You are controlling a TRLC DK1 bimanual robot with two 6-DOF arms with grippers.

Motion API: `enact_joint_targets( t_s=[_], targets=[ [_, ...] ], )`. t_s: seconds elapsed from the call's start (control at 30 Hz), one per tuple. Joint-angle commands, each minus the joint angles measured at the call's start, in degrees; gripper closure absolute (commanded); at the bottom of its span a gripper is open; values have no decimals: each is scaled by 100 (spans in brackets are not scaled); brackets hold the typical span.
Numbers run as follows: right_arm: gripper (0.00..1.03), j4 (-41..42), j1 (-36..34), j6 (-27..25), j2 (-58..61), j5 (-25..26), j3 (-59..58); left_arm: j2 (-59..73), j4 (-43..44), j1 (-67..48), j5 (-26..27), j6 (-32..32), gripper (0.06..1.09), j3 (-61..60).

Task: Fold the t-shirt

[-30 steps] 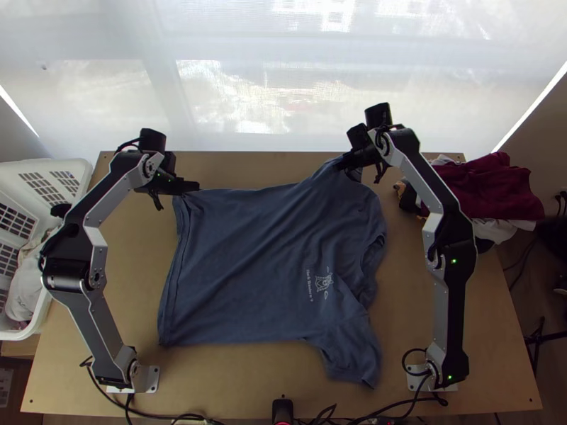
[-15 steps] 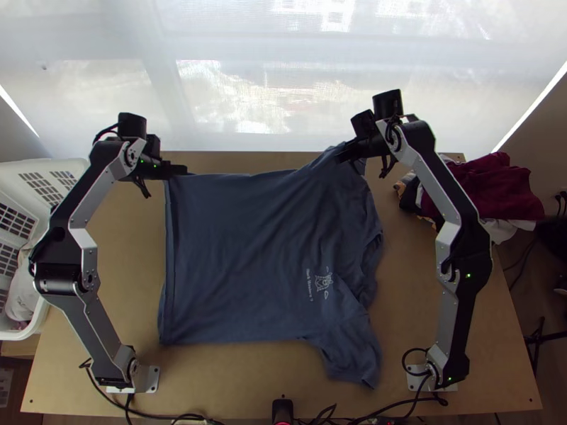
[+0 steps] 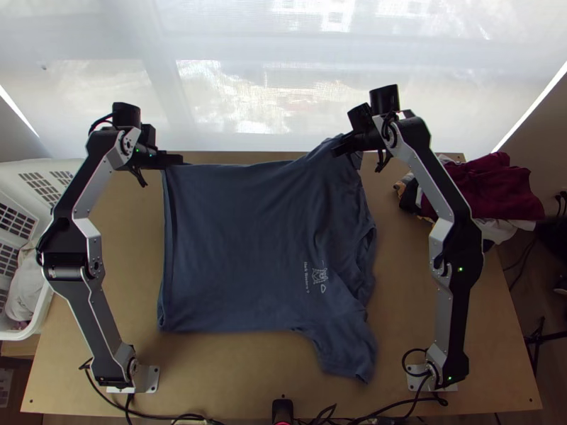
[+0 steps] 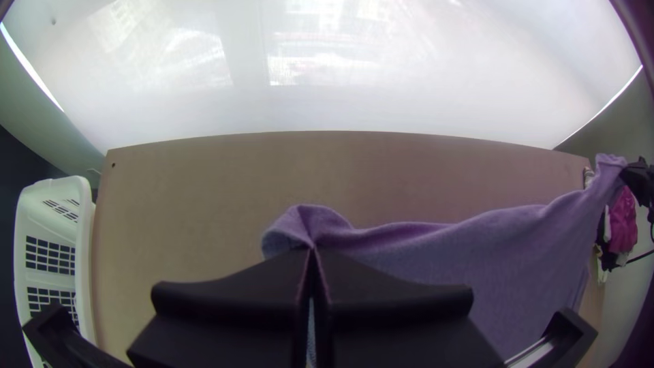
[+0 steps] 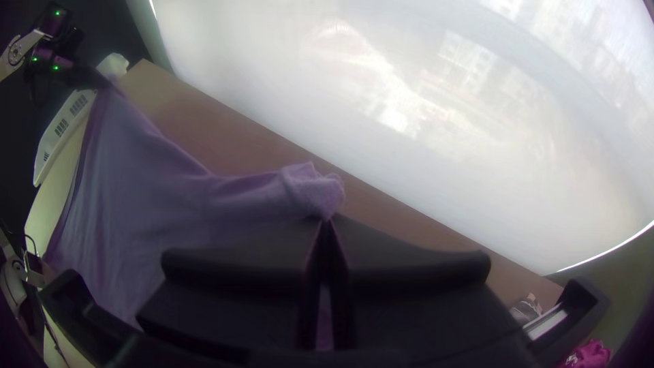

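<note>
In the top view my left gripper holds the far hem corner of the blue t-shirt, and my right gripper holds its far sleeve. Both held parts are raised, with the far edge stretched between them. The near part lies spread on the table, its hem at the left, collar at the right and near sleeve toward the near edge. In the left wrist view the left gripper is shut on the cloth; in the right wrist view the right gripper is shut on a bunched bit of the t-shirt.
A white basket with cloth in it stands left of the wooden table. Dark red and other clothes are heaped at the table's far right. Cables and a small black device are at the near edge.
Both grippers have risen, the left one also moving toward the table's far edge and a little leftward, drawing the t-shirt along. Its near edge has slid slightly away from the table's near edge.
</note>
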Motion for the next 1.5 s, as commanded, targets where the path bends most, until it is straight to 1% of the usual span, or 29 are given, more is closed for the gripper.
enact_joint_targets(
  t_s=[0.0, 0.13, 0.2, 0.33, 0.63, 0.83, 1.2, 1.47],
  targets=[
    [100, 27, -32, -38, 24, 51, -216, 20, 29, 30, 23, 13, 105, 36],
    [100, 80, -49, -64, -275, 51, -726, -411, 310, 13, 207, 13, 105, -438],
    [100, 247, -58, -73, -512, 51, -1095, -692, 548, -5, 410, 39, 105, -790],
    [100, 572, -41, -91, -995, 42, -1833, -1132, 846, -49, 533, 66, 105, -1343],
    [100, 1187, 100, -91, -1971, 42, -3310, -2204, 1400, -242, 533, -5, 105, -2732],
    [100, 1530, 162, -21, -2586, 42, -4365, -2828, 1549, -251, 533, -22, 105, -3558],
    [100, 1688, 179, -47, -3579, 42, -5657, -3803, 1681, -198, 533, -22, 105, -4780],
    [100, 1741, 293, 6, -4098, 42, -6360, -4225, 1734, -198, 533, -49, 105, -5351]
  ],
)
